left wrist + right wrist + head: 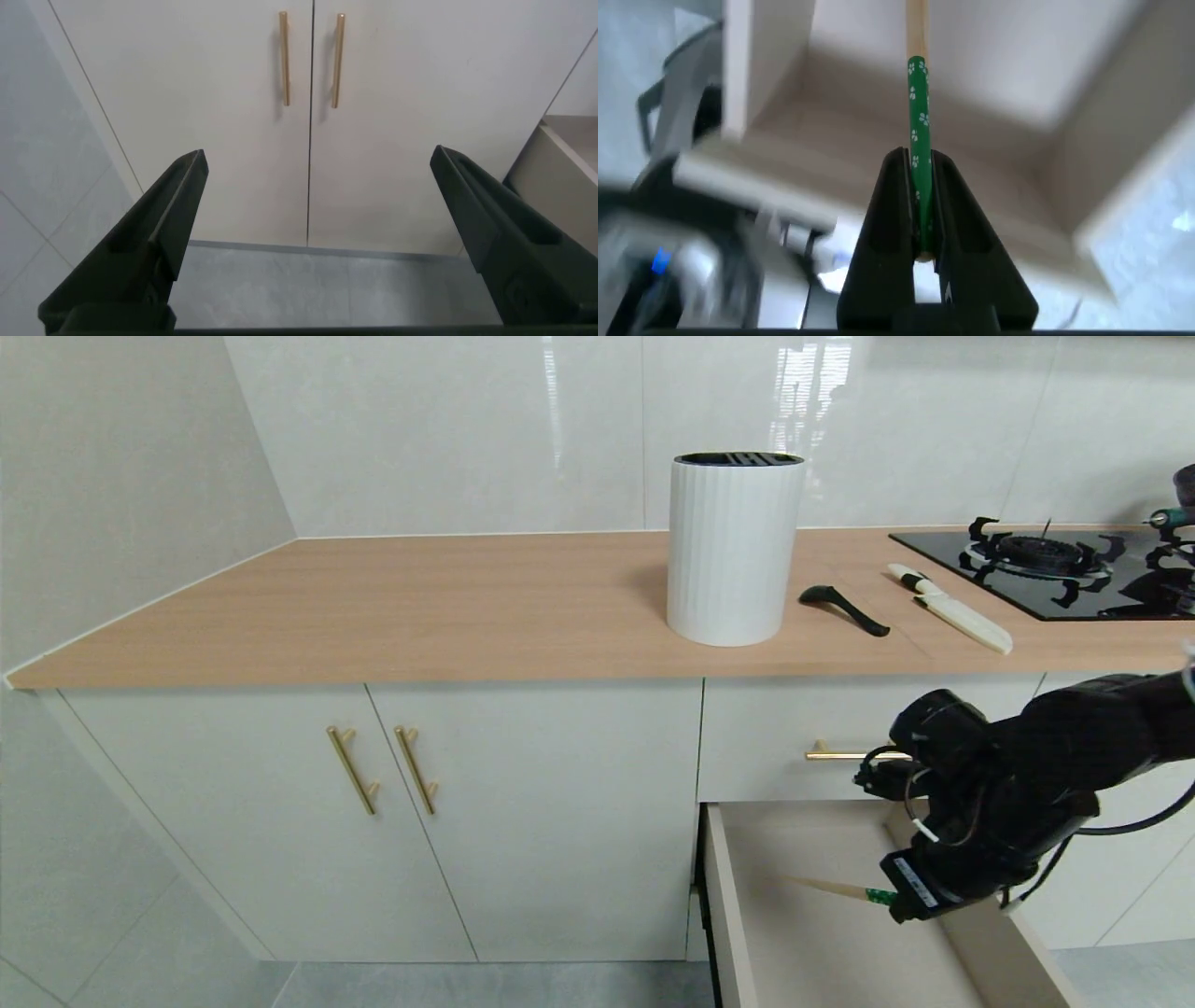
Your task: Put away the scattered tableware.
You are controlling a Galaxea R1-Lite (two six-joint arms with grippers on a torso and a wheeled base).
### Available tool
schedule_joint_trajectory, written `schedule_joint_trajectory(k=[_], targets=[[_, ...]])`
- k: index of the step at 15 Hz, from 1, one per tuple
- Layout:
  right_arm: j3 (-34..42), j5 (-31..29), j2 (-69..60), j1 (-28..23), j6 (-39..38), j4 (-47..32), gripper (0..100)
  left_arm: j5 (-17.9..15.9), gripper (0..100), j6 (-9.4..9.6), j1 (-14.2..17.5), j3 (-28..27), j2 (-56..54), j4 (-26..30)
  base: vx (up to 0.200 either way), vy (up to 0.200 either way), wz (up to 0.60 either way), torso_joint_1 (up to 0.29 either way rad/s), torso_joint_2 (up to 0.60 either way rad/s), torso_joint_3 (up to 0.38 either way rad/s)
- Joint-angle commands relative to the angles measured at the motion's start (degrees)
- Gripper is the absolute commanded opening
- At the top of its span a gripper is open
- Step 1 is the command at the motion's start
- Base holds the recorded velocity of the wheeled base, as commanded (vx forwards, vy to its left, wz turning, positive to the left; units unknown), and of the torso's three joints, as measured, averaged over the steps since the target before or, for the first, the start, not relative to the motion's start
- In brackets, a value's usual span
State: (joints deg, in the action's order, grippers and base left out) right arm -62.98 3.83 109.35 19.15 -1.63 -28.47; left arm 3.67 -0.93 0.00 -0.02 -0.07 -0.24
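Observation:
My right gripper (pixel 894 898) hangs inside the open drawer (pixel 724 887), shut on a chopstick (pixel 831 889) with a pale wooden shaft and a green patterned end. In the right wrist view the chopstick (pixel 918 140) runs straight out between the closed fingers (pixel 895 224) toward the drawer's back wall. On the counter a black spoon (pixel 843 609) and a white knife (pixel 952 609) lie to the right of a white ribbed holder (pixel 734 560). My left gripper (pixel 318 233) is open, facing the cabinet doors low down, with nothing between its fingers.
A wooden counter (pixel 420 607) tops white cabinets with gold handles (pixel 353 770). A black gas hob (pixel 1055 565) sits at the counter's far right. The closed drawer front above the open one has a gold handle (pixel 840 755). Grey tiled floor lies below.

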Motion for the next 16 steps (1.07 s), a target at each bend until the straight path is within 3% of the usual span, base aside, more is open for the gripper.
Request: schedule_joint_trajectory(k=[1, 7, 10, 16], targets=[[4.4, -0.1, 6.6, 0.8, -1.7, 6.4, 0, 0.0, 100, -0.04, 0.0, 0.0, 0.1, 0.0, 0.000, 0.000, 0.00, 0.000, 0.00, 0.000], [6.8, -0.2, 9.3, 1.2, -5.9, 17.7, 0, 0.0, 100, -0.04, 0.0, 0.0, 0.1, 0.0, 0.000, 0.000, 0.00, 0.000, 0.00, 0.000], [6.9, -2.3, 10.4, 1.3, -7.6, 19.7, 0, 0.0, 100, -0.04, 0.0, 0.0, 0.1, 0.0, 0.000, 0.000, 0.00, -0.012, 0.04, 0.028], [6.9, -3.7, 11.1, 2.2, -8.3, 21.5, 0, 0.0, 100, -0.04, 0.0, 0.0, 0.1, 0.0, 0.000, 0.000, 0.00, -0.080, 0.38, 0.303]])
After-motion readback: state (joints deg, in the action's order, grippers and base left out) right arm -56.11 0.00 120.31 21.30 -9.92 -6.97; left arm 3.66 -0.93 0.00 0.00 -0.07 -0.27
